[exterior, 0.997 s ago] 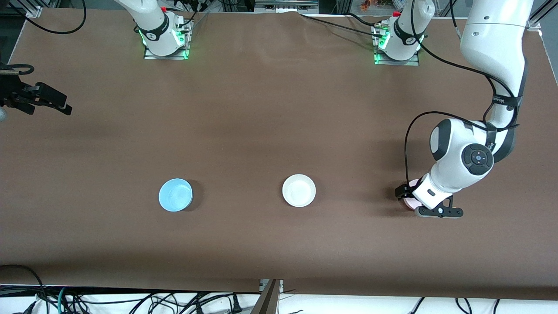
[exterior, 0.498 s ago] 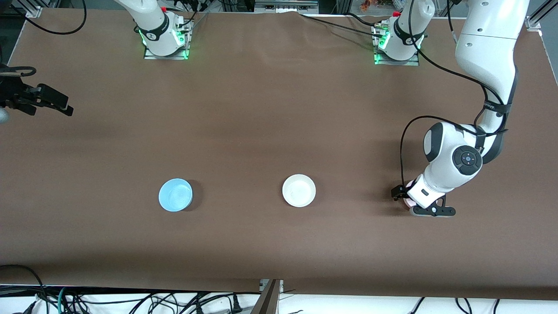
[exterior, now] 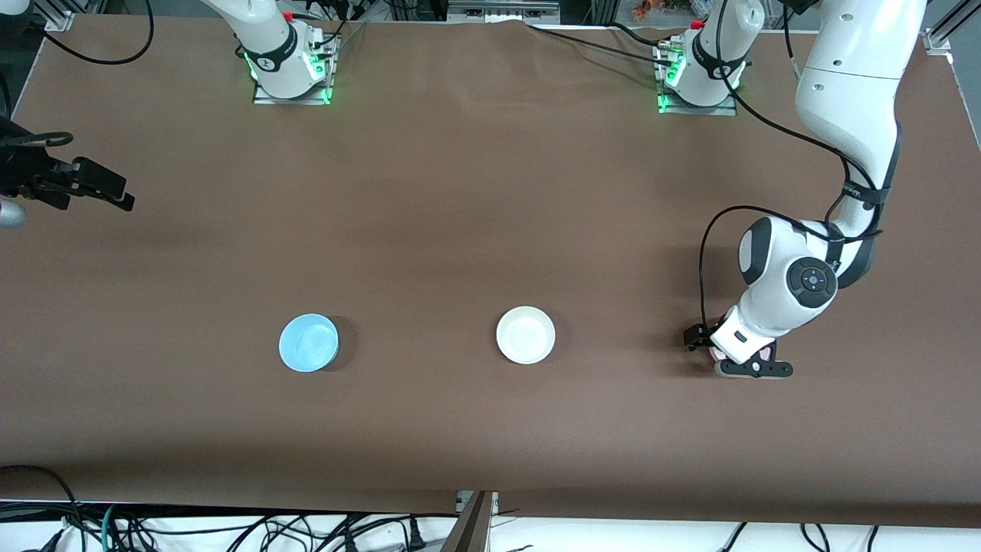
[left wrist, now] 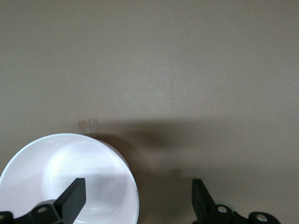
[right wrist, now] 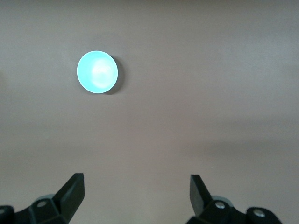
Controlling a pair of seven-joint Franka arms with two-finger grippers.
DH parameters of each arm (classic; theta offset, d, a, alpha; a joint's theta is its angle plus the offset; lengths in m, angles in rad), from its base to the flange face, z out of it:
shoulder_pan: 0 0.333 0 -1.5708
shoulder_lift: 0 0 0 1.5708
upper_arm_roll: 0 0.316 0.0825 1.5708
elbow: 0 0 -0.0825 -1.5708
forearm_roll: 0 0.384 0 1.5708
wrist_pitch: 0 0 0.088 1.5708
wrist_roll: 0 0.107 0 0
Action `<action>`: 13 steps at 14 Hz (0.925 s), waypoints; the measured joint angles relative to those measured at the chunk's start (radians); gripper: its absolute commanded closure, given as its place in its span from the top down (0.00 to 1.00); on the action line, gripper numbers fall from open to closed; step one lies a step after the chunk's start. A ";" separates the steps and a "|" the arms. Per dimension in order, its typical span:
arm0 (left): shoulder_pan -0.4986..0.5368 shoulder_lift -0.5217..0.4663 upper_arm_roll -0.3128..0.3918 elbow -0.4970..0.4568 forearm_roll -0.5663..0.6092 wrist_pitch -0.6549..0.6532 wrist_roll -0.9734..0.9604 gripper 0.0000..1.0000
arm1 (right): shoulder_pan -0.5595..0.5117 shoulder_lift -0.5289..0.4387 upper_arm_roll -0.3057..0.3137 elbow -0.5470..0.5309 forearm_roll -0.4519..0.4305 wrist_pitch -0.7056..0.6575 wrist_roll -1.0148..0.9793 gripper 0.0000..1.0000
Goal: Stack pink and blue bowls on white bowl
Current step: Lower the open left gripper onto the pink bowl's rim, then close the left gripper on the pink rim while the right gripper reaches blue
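Observation:
The pink bowl (exterior: 713, 354) sits on the brown table at the left arm's end, mostly hidden under the left hand. In the left wrist view it (left wrist: 70, 172) looks pale. My left gripper (exterior: 728, 358) is low over it and open. It (left wrist: 138, 184) straddles the rim, with one finger (left wrist: 74, 193) inside the bowl and the other outside. The white bowl (exterior: 526, 335) sits mid-table and the blue bowl (exterior: 308, 343) beside it toward the right arm's end. The blue bowl also shows in the right wrist view (right wrist: 97, 72). My right gripper (exterior: 103, 188) waits open and empty over that end's table edge (right wrist: 135, 182).
The two arm bases (exterior: 291, 73) (exterior: 697, 80) stand with green lights along the table edge farthest from the front camera. Loose cables (exterior: 230, 529) hang below the table edge nearest to it.
The left hand has come down lower while staying over the pink bowl. The right gripper has drifted slightly. The bowls have not moved.

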 measured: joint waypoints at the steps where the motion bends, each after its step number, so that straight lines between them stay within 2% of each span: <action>1: 0.000 0.000 0.000 -0.007 0.000 0.010 0.000 0.99 | 0.000 0.000 0.000 0.000 0.000 0.000 0.000 1.00; 7: 0.004 0.001 0.001 -0.035 0.000 0.045 0.002 0.93 | 0.001 0.001 0.000 0.000 0.000 0.000 0.000 1.00; 9: 0.010 0.001 0.001 -0.035 0.000 0.046 0.019 0.88 | 0.001 0.003 0.000 0.000 0.000 0.001 0.000 1.00; 13: 0.028 0.001 0.003 -0.035 0.000 0.048 0.041 0.88 | 0.001 0.013 0.000 0.000 0.000 0.010 0.000 1.00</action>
